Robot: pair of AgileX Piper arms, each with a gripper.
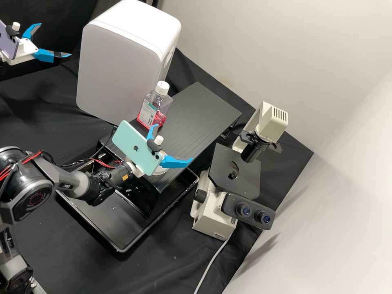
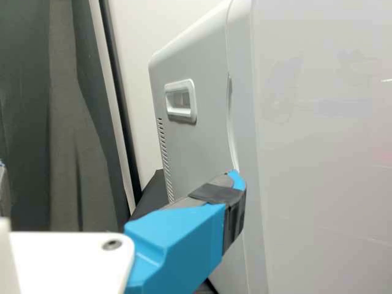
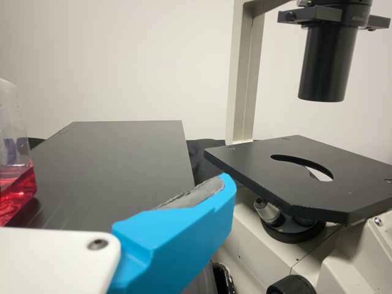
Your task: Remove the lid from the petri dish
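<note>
Progress: nil. Jaws of right gripper [image 1: 169,147] stand spread, gripping nothing (what lies beneath them is hidden); left gripper [image 1: 54,39] jaws spread beside white enclosure [image 1: 122,61]. Removal of lid remains.

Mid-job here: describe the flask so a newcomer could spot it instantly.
Start at the large white machine. A black raised platform runs out beside it, and the flask stands on the platform's end nearest the machine. What marks it out: clear walls, red liquid inside, a white cap on top.
</note>
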